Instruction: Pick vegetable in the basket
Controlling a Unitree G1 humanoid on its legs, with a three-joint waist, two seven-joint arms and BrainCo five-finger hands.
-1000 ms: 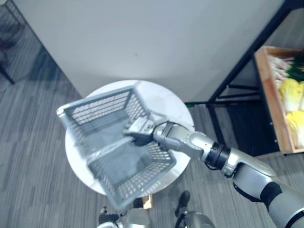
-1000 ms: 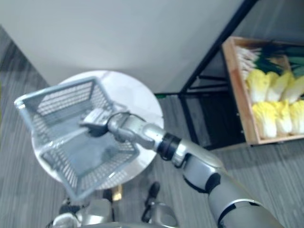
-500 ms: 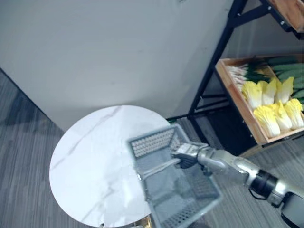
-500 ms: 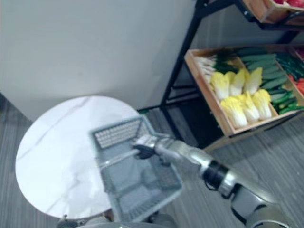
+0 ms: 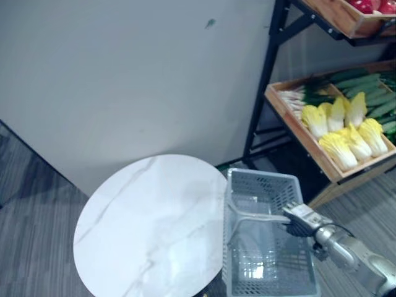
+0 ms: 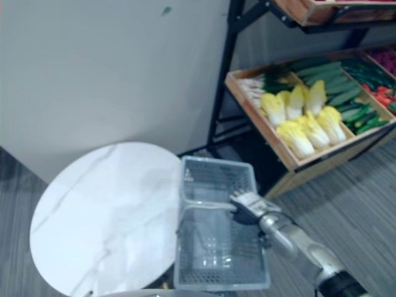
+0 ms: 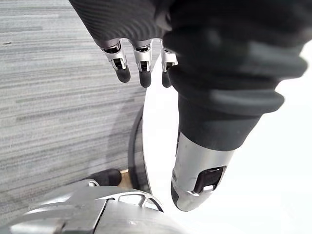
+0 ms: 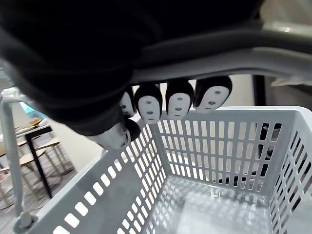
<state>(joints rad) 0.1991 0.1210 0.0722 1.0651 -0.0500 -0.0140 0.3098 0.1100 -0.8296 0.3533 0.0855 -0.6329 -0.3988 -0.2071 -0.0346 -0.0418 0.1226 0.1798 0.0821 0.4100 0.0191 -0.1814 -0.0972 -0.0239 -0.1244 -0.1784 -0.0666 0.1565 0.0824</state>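
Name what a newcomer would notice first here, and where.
The empty grey basket hangs by its handle from the right hand, beside the round white table. Right of it, a wooden crate on a rack holds bright yellow cabbages. The left hand hangs idle.

Tabletop [image 5: 148,229] near rim cut by btm edge. Veg crate [image 5: 291,119] runs off rt edge, greens [image 6: 337,93] too small to ID. Basket handle [image 5: 257,218] partly hidden under rt robot hand [image 5: 298,221].

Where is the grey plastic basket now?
In the left eye view the grey slotted plastic basket hangs from the right hand, right of the round white marble table.
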